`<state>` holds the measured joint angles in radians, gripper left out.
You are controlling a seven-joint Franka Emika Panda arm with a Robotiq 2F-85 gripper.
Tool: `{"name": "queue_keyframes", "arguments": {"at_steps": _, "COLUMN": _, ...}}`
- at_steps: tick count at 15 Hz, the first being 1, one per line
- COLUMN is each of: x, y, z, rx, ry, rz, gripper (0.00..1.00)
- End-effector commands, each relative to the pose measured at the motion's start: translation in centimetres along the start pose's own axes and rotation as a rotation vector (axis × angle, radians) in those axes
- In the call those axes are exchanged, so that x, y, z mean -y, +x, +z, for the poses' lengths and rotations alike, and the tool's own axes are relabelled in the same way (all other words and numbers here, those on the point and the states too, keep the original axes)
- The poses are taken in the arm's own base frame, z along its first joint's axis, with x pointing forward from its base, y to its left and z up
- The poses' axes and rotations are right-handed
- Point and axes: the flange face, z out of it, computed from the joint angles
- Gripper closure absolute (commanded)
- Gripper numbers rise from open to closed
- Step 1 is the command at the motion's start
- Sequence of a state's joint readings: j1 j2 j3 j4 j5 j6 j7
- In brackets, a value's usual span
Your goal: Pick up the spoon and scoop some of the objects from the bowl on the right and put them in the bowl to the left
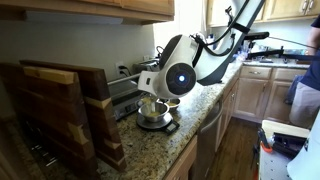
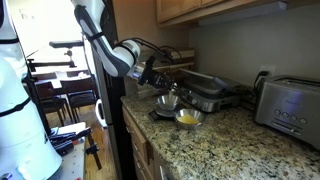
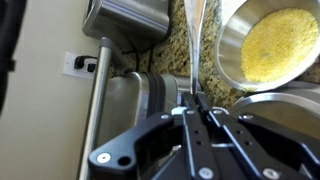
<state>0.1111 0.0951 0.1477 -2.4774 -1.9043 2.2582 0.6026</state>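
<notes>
My gripper is shut on the thin handle of a metal spoon, which runs away from the fingertips over the speckled counter. A steel bowl of yellow grains lies beside the spoon's far end. The rim of a second steel bowl is next to the fingers. In an exterior view the gripper hangs just above the steel bowl, with the yellow-filled bowl in front of it. In an exterior view the gripper is over a bowl. The spoon's scoop end is hidden.
A steel toaster stands against the wall and also shows in the wrist view. A grill press sits behind the bowls. Wooden boards stand on the counter. A wall outlet is nearby. A person stands in the kitchen.
</notes>
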Motion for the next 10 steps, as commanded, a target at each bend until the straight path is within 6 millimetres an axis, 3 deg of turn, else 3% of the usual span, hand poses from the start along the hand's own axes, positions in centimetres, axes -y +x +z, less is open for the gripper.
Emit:
{"name": "queue_keyframes", "arguments": {"at_steps": 1, "x": 0.1, "y": -1.8, "z": -2.3, "rx": -0.018, "ry": -0.097, "rz": 0.047, "gripper": 0.98}}
{"name": "queue_keyframes", "arguments": {"at_steps": 10, "x": 0.5, "y": -3.1, "z": -3.0, "rx": -0.085, "ry": -0.230, "rz": 0.139, "gripper": 0.97}}
